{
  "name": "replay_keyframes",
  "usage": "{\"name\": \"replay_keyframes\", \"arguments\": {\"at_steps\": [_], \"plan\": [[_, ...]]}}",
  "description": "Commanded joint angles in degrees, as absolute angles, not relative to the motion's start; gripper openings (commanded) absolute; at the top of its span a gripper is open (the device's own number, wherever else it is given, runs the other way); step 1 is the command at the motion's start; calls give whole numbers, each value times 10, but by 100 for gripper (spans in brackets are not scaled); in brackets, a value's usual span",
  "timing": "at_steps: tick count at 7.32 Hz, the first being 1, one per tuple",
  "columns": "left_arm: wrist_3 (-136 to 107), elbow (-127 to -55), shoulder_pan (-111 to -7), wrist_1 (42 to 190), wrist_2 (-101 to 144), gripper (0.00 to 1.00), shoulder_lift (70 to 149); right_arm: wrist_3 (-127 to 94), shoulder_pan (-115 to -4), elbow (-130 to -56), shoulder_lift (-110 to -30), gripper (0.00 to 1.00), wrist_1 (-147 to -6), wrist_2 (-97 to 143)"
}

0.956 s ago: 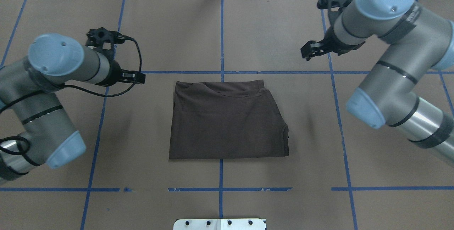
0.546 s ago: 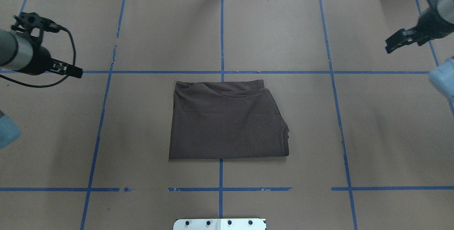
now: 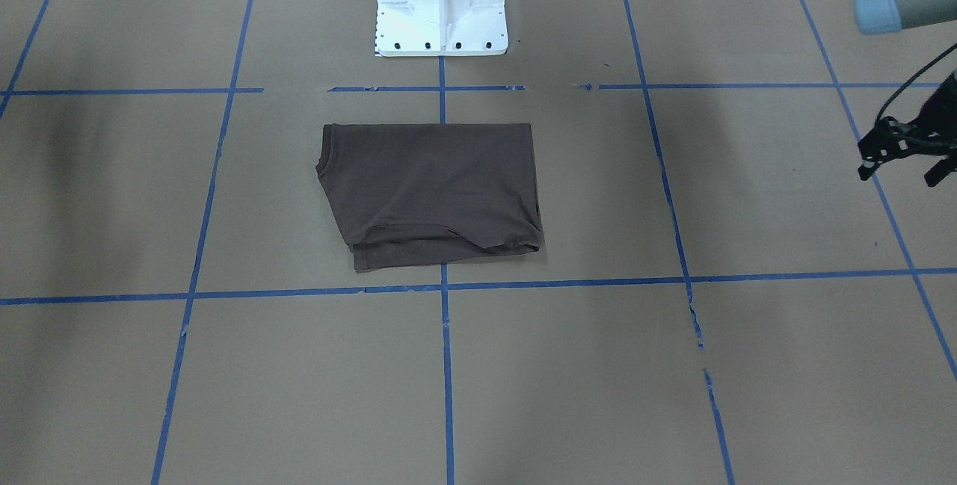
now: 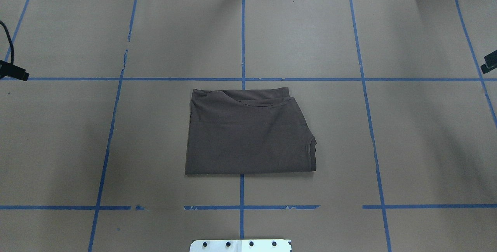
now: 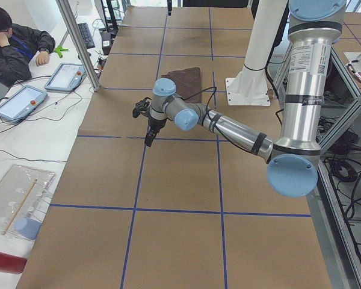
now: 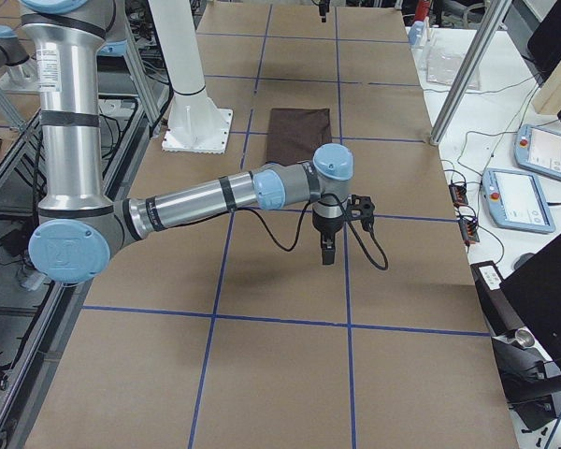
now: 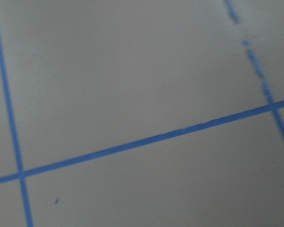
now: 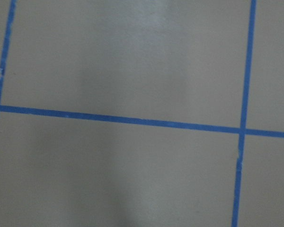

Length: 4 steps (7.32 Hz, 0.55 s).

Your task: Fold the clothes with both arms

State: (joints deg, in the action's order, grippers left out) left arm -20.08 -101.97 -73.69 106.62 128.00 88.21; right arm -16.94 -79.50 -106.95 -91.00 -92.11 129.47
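- My left gripper [image 5: 148, 141] hangs fingers-down from my outstretched left arm [image 5: 228, 126] over bare brown paper [image 7: 132, 61]. Only a side view and a sliver at the overhead view's edge show it, so I cannot tell whether it is wide or narrow.
- Straight below it, my wrist camera sees blue tape lines [image 7: 146, 139] crossing on the paper.
- My right gripper [image 6: 327, 256] also points down from my right arm [image 6: 196, 201], just beside a tape line. Only its tip reaches the overhead view, so I cannot tell how far apart its fingers are either.
- The dark brown T-shirt [image 4: 248, 133] lies between my two grippers and well apart from both, off to the right of the left one and to the left of the right one.
- It is folded into a compact rough rectangle, flat on the paper, with a sleeve hem [image 4: 311, 149] on the edge toward my right gripper.
- My white pedestal base [image 3: 441, 7] stands near the shirt, with a tape line between them.
- Past the table edge on the far side of my left gripper, an operator [image 5: 12, 42] sits by a teach pendant [image 5: 66, 75].
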Motion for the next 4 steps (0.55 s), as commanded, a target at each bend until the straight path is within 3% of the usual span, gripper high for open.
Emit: {"name": "replay_keyframes", "arguments": {"at_steps": [1,4], "plan": [[-95,-982,-839,1063,1357,100,847,-161,-846,-1074,-948,100,-923,1310],[-85,-971,-867,1063,1359,100,813,-56,-854,-1064,-1004,100,-923,1300]]}}
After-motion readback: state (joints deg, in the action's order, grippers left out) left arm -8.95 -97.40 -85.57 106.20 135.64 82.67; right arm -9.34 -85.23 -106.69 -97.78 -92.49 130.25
